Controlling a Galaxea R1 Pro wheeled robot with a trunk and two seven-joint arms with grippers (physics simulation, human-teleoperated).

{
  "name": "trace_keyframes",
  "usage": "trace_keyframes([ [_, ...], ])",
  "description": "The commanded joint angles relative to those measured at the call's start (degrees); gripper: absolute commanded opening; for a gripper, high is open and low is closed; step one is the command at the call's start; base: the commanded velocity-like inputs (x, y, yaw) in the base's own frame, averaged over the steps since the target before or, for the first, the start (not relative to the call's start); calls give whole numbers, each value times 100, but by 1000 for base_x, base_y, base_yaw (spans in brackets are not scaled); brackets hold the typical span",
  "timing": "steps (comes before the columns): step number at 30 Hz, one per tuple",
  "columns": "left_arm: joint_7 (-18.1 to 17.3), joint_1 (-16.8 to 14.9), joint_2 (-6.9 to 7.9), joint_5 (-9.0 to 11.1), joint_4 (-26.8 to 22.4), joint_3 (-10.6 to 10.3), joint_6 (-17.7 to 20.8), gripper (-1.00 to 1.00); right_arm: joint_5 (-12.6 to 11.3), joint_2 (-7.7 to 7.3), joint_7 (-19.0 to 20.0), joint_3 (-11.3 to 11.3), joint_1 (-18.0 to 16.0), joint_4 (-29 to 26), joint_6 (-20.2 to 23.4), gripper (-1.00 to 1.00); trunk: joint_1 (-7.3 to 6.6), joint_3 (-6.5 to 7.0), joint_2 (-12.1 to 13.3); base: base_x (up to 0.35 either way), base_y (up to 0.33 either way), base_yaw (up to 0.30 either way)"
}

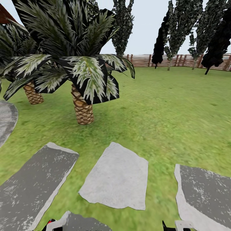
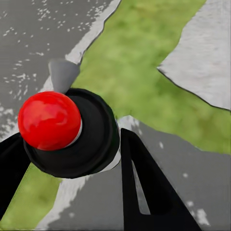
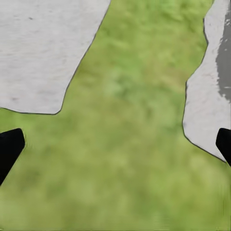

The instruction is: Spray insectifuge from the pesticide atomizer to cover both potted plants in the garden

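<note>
Grass, a broad green lawn [image 1: 166, 109], stretches from the robot toward a brown slatted wooden fence [image 1: 141, 60] at twelve o'clock, where tall dark narrow trees [image 1: 175, 32] stand along it from twelve to two o'clock. Two squat palm shrubs with dark striped fronds and scaly tan trunks grow at ten to eleven o'clock, the nearer one [image 1: 82, 109] in front of the farther one [image 1: 33, 93], well apart from the fence. Flat grey stepping stones lie in the turf close ahead: a dark speckled slab [image 1: 32, 183] at eight o'clock, a pale smooth slab [image 1: 117, 176] at six o'clock, and another dark speckled slab [image 1: 205, 192] at four o'clock. A curved edge of grey round paving [image 1: 6, 118] shows at nine o'clock. In the left wrist view the left gripper [image 2: 72, 192] has its black fingers [image 2: 144, 187] set apart, with a black round body capped by a glossy red ball [image 2: 49, 120] lying between them; whether they grip it I cannot tell. In the right wrist view the right gripper [image 3: 115, 149] is spread wide, its black fingertips [image 3: 9, 147] at opposite edges over bare grass, holding nothing.
</note>
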Motion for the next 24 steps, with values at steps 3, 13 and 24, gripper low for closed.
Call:
trace_keyframes([
  [3,8,-5,0,12,7,-4,-20,-100,53,3,-2,-22,-1,2,-17,100,-1,-5,-2,0,0,279],
  [13,8,-5,0,17,7,-4,-28,-100,53,3,-2,-22,-1,2,-18,100,-1,-5,-2,0,0,279],
  [24,8,-5,0,21,7,-4,-28,-100,53,3,-2,-22,-1,2,-18,100,-1,-5,-2,0,56,279],
])
